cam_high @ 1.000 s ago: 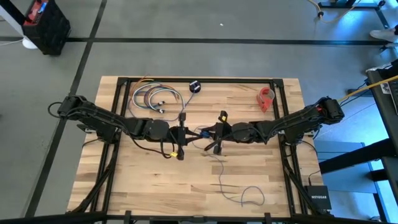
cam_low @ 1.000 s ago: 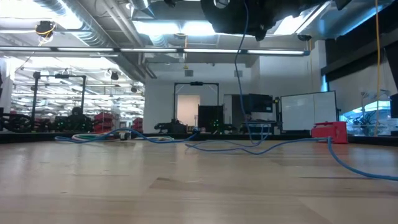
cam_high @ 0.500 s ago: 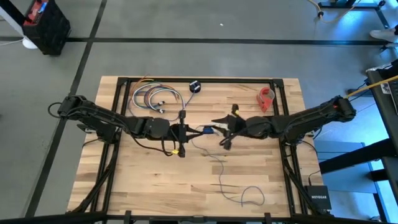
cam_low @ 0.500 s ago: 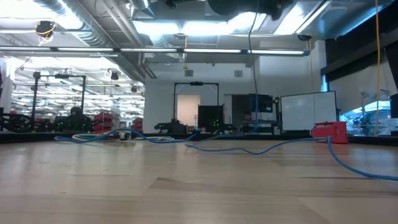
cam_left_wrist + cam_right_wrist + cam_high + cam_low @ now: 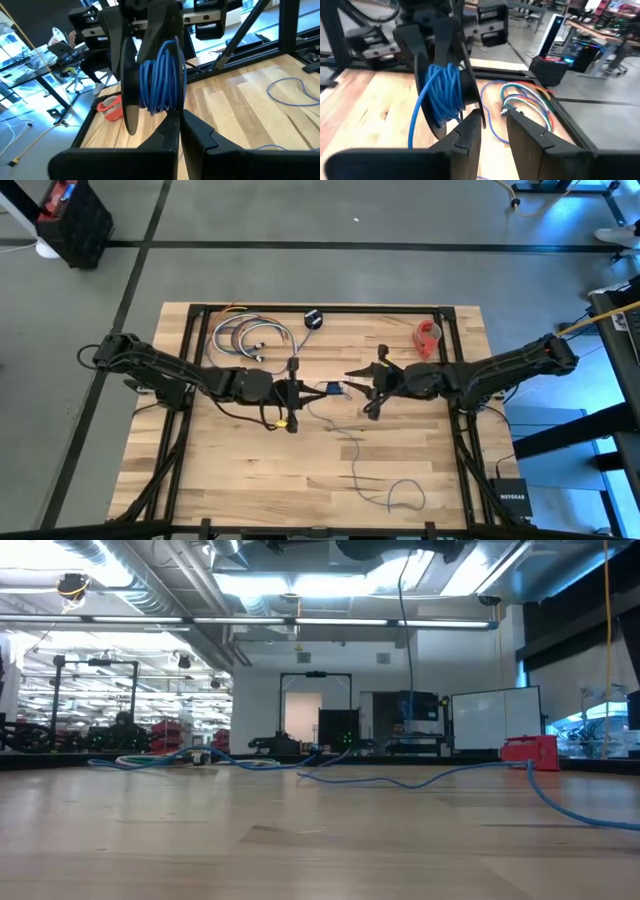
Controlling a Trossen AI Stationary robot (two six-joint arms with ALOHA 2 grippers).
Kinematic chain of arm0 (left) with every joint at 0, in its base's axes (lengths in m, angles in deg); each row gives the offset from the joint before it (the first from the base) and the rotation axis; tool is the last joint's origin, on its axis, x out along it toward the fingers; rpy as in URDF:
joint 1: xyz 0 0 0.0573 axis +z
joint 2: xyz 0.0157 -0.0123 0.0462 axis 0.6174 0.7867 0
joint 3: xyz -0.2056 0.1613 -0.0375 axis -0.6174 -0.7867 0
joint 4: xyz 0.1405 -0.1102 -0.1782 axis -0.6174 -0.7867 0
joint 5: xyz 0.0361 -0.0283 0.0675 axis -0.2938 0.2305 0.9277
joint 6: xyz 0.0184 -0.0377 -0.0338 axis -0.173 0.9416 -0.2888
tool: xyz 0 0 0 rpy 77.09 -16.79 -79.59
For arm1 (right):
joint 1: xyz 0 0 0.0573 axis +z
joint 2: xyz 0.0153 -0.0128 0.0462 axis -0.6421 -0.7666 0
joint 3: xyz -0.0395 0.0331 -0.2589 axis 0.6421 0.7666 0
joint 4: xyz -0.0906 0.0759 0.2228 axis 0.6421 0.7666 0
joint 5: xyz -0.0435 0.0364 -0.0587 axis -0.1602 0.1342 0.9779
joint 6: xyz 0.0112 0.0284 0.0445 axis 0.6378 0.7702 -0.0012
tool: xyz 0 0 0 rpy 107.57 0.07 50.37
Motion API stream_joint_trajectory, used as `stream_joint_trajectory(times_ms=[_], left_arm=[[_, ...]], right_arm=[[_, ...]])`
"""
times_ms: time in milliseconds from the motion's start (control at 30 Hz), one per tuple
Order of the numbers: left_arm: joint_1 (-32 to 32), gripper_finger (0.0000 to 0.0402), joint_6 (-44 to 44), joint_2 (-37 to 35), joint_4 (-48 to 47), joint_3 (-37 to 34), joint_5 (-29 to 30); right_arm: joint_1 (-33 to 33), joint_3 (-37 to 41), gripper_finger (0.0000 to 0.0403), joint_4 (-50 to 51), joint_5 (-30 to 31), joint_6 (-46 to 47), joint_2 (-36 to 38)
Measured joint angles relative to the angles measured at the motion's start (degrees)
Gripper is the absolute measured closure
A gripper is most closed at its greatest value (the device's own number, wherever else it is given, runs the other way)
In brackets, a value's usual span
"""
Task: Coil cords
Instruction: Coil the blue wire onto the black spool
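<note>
— While the left gripper (image 5: pixel 300 392) sits well to the left of the red object (image 5: pixel 428 336), what is it doing?
— It is clenched on the rim of the black spool (image 5: pixel 330 390), its 2 fingers (image 5: pixel 167 137) pressed together, with thin blue cord (image 5: pixel 350 450) wound round the spool's middle.
— And the right gripper (image 5: pixel 358 392)?
— Released. Its 2 fingers (image 5: pixel 470 132) stand apart, holding nothing, between the red object and the spool and just beside the spool.
— Where does the rest of the cord lie?
— It hangs off the spool and trails over the table (image 5: pixel 220 470), away from the red object toward the front edge, ending in 1 loose loop.
— Anything else?
— 1 bundle of coloured cables (image 5: pixel 245 337), far left of the red object.
</note>
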Motion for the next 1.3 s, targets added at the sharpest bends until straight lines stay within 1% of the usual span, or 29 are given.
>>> stream_joint_trajectory(times_ms=[100, 200, 300, 367, 433, 600, 667, 800, 900, 1000, 1233, 1300], left_arm=[[0.00, 0.0401, 0.00, 0.00, 0.04, 0.00, 0.11], [0.00, 0.0401, 0.19, 0.00, -0.50, 0.00, 0.39], [-0.03, 0.0401, 0.53, 0.00, -0.80, 0.00, 0.45], [-0.04, 0.0401, 0.66, -0.02, -0.76, 0.00, 0.53], [-0.02, 0.0401, 0.68, -0.02, -0.81, 0.00, 0.63], [-0.02, 0.0401, 0.68, -0.02, -0.76, 0.00, 0.79], [-0.02, 0.0401, 0.66, -0.02, -0.76, 0.00, 0.79], [-0.02, 0.0401, 0.66, -0.02, -0.66, 0.00, 0.79], [-0.02, 0.0401, 0.52, -0.02, -0.67, 0.00, 0.81], [-0.02, 0.0401, -0.05, -0.04, -0.72, -0.02, 0.97], [-0.02, 0.0400, -0.04, -0.11, -0.65, -0.02, 0.83], [-0.02, 0.0400, -0.03, -0.11, -0.68, -0.02, 0.81]], right_arm=[[0.02, -1.47, 0.0306, 3.75, 0.08, 0.48, 0.84], [0.02, -4.33, 0.0306, 11.25, 0.62, 1.59, 1.05], [-0.01, -7.98, 0.0306, 19.07, 2.62, 2.15, 1.03], [-0.01, -10.33, 0.0306, 20.76, 2.79, 2.15, 1.03], [-0.01, -12.15, 0.0306, 20.55, 1.96, 1.34, 1.03], [-0.01, -12.74, 0.0306, 15.30, -8.87, -1.91, 0.29], [-0.01, -12.41, 0.0306, 13.59, -10.31, -3.24, -0.99], [-0.03, -12.38, 0.0306, 10.55, -10.29, -4.80, -4.29], [-0.05, -12.38, 0.0306, 9.69, -7.59, -6.77, -6.25], [-0.03, -12.38, 0.0306, 9.07, -4.89, -7.65, -6.80], [-0.03, -12.38, 0.0307, 9.08, -4.82, -7.67, -6.87], [-0.04, -12.38, 0.0314, 9.11, -4.82, -7.70, -6.87]])
